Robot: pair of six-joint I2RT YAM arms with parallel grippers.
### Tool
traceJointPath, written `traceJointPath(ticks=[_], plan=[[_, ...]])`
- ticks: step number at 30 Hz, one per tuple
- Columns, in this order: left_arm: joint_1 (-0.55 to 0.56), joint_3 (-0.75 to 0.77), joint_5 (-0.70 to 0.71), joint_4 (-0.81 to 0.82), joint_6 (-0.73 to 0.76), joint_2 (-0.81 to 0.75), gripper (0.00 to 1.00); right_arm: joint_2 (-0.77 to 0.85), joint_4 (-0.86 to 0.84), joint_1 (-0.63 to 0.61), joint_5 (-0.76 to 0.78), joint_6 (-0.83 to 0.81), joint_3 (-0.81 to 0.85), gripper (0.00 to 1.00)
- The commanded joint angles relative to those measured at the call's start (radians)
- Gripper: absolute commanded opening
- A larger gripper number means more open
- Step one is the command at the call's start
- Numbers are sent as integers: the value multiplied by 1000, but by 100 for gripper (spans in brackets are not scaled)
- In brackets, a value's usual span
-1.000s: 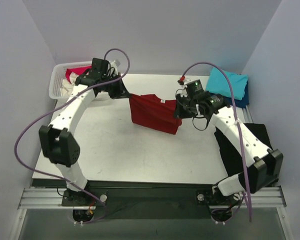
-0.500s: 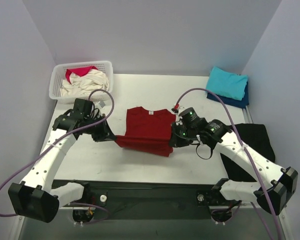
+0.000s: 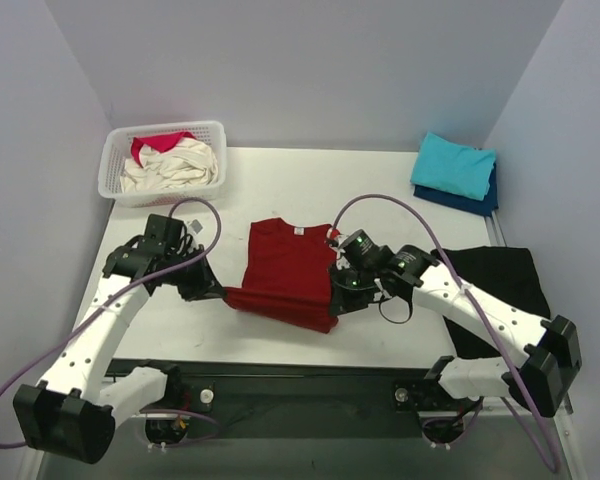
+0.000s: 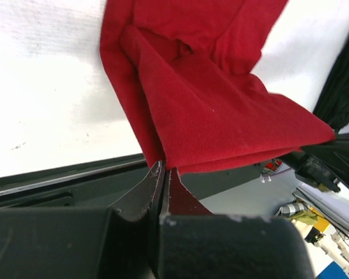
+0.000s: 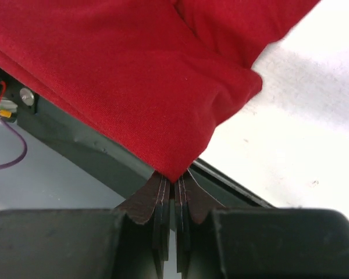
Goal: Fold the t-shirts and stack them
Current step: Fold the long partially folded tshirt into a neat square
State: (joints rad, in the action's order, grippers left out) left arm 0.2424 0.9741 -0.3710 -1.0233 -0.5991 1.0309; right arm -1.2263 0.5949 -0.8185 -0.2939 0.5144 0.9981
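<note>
One dark red t-shirt (image 3: 285,270) is being gripped at its near corners by two tightly closed hands, left hand (image 3: 217,293) and right hand (image 3: 336,300).

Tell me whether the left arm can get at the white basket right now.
Probably not yet. Only bare table lies between the left hand and the white basket, but that hand is shut on a corner of the dark red t-shirt and must let go first.
</note>
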Motion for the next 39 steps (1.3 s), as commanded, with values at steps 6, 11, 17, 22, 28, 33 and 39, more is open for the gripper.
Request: traceJointPath(ticks=[6,11,17,22,28,33,39], plan=[[-11,257,84,193,38,312,0,-157,1,145,93,-68,129,0],[-12,490,73,215,59,590,0,-263,-44,246,98,-96,227,0],[-12,742,31,227,55,906,0,-470,-75,347,68,-123,373,0],[5,957,-38,203,82,1190,6,-630,-86,415,65,-99,461,0],[11,1265,-65,177,146,1445,56,-671,-101,446,128,-45,467,31],[9,1255,53,248,153,1421,72,-612,-115,450,242,2,448,39],[11,1014,107,469,139,1183,87,-567,-107,424,237,-16,438,38]])
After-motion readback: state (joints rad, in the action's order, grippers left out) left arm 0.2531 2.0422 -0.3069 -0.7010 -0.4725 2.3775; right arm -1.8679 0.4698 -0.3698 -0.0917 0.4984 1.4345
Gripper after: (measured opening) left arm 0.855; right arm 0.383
